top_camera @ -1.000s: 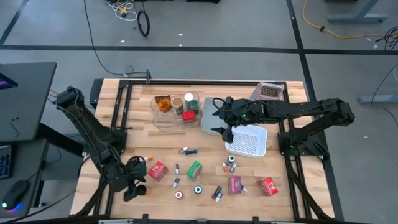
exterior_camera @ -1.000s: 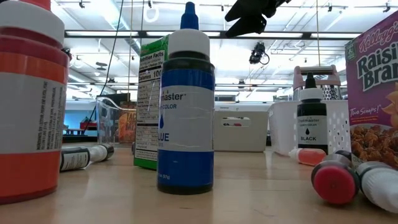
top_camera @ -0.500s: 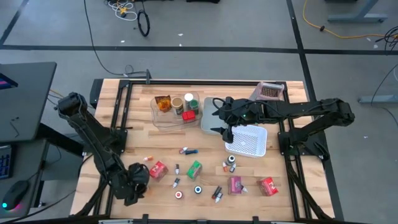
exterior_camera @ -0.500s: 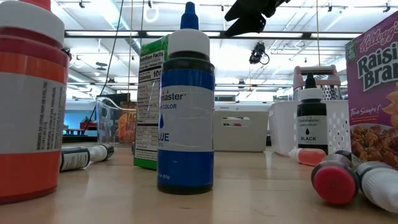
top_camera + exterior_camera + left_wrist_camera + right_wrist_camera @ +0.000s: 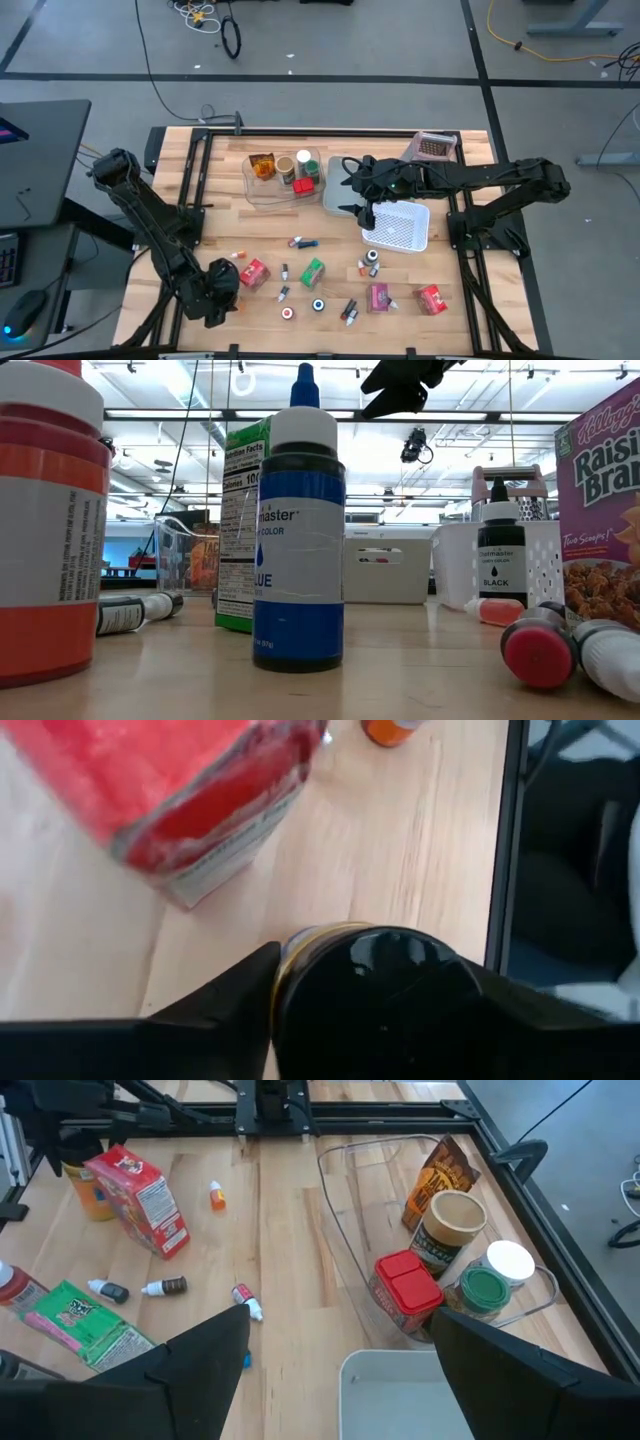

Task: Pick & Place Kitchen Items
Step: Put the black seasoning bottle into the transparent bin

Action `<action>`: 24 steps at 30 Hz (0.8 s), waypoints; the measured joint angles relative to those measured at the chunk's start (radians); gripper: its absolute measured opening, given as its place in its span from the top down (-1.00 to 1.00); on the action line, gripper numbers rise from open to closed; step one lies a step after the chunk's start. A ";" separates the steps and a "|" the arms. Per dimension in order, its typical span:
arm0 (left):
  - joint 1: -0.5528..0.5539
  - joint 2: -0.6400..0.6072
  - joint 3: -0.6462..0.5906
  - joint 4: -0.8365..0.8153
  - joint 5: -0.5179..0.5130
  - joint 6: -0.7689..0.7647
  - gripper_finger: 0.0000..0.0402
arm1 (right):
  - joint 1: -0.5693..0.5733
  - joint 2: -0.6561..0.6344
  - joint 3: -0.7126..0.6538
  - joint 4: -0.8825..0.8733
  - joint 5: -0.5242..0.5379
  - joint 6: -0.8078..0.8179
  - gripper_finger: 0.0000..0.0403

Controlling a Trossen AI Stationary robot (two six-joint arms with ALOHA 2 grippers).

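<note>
My left gripper (image 5: 218, 290) is at the table's near left part, beside a red box (image 5: 253, 273), and is shut on a short orange jar (image 5: 88, 1198) with a black lid. The gripper hides the jar in the high view. My right gripper (image 5: 340, 1330) hangs open above the grey bin (image 5: 398, 226), touching nothing. It shows at the top of the low view (image 5: 400, 385). A green box (image 5: 313, 272), a pink box (image 5: 378, 297), a second red box (image 5: 431, 298) and several tiny bottles lie on the near half of the table. My left gripper (image 5: 380, 990) pinches the jar's black lid (image 5: 380, 970) between its two fingers, one on each side of the round lid. It comes from above, pointing down. The jar stands upright beside the red box (image 5: 190, 800). Its foot is hidden, so I cannot tell whether it is lifted.
A clear bin (image 5: 255, 192) at the far middle holds an orange packet (image 5: 440, 1175), short jars and a red-lidded box (image 5: 408, 1285). A grey bin (image 5: 338, 190) stands next to it. A small orange bottle (image 5: 237, 257) lies close to my left gripper. A blue bottle (image 5: 298, 530) stands near.
My left arm has leaned a little toward the table's near edge, and its gripper has settled lower beside the red box. My right arm has kept still.
</note>
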 joint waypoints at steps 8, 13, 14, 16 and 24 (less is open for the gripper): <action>0.000 -0.012 0.002 -0.055 -0.008 -0.091 -0.10 | 0.000 0.000 0.000 0.000 0.000 -0.011 -0.60; 0.005 -0.051 0.011 -0.206 -0.049 -0.137 -0.16 | 0.000 0.000 0.000 0.000 0.000 -0.016 -0.60; 0.005 -0.063 0.014 -0.242 -0.068 -0.147 -0.16 | 0.000 0.000 0.000 0.000 0.000 -0.021 -0.60; 0.016 -0.088 0.027 -0.324 -0.099 -0.160 -0.15 | 0.000 0.000 0.000 0.000 0.000 -0.033 -0.60; 0.080 -0.207 0.083 -0.673 -0.255 -0.211 -0.15 | 0.000 0.000 -0.001 0.001 0.000 -0.040 -0.60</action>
